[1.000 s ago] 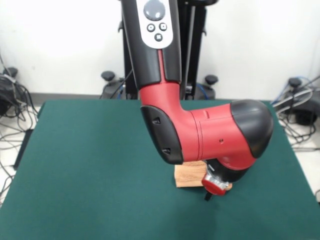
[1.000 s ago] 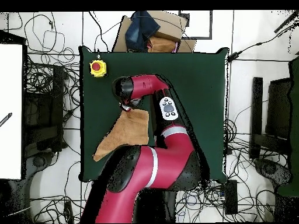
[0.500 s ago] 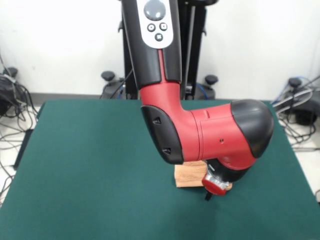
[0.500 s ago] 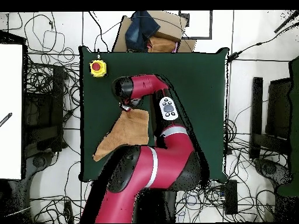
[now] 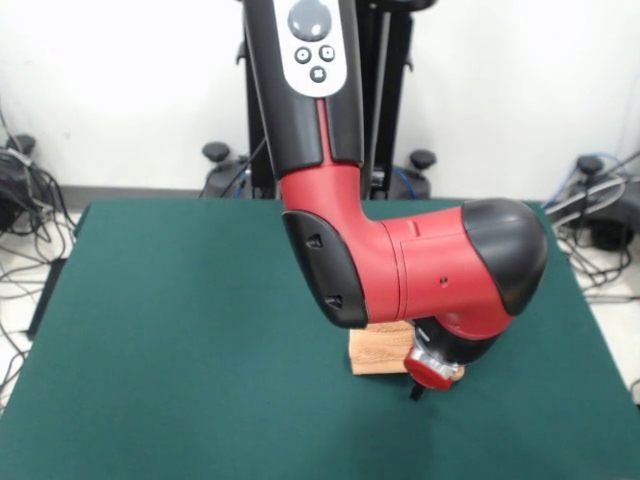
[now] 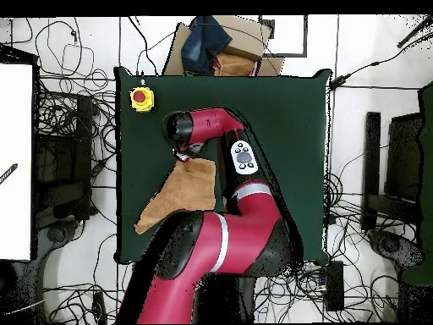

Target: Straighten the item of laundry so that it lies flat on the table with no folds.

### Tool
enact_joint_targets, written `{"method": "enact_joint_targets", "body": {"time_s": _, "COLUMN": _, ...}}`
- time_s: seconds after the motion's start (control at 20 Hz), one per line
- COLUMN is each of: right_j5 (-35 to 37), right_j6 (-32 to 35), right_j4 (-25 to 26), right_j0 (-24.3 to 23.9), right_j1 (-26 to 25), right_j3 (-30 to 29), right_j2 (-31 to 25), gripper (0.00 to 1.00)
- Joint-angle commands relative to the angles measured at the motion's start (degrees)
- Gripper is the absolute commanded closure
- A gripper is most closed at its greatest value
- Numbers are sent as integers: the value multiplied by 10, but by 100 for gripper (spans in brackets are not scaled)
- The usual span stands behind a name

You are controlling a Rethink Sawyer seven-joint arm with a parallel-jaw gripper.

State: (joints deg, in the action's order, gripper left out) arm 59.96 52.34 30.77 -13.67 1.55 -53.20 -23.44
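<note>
The red and black arm (image 5: 400, 270) bends low over the dark green felt table (image 5: 180, 340). Its gripper (image 6: 181, 155) sits at one corner of the peach-orange terry towel (image 6: 182, 195), which lies spread beside the arm, one corner reaching toward the table's edge. I cannot tell whether the gripper is open or closed.

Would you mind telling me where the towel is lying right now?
In the overhead view the towel lies on the table's left half, just below the hand, its lower-left corner reaching toward the table's left edge.
</note>
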Motion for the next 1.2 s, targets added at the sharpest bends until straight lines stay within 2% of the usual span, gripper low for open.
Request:
{"method": "enact_joint_targets", "body": {"time_s": 0.05, "right_j5": 25, "right_j6": -92, "right_j4": 33, "right_j0": 5, "right_j1": -7, "right_j3": -36, "right_j2": 2, "gripper": 0}}
{"method": "enact_joint_targets", "body": {"time_s": 1.2, "right_j5": 71, "right_j6": -110, "right_j4": 22, "right_j0": 4, "right_j1": -20, "right_j3": -27, "right_j2": -4, "gripper": 0}}
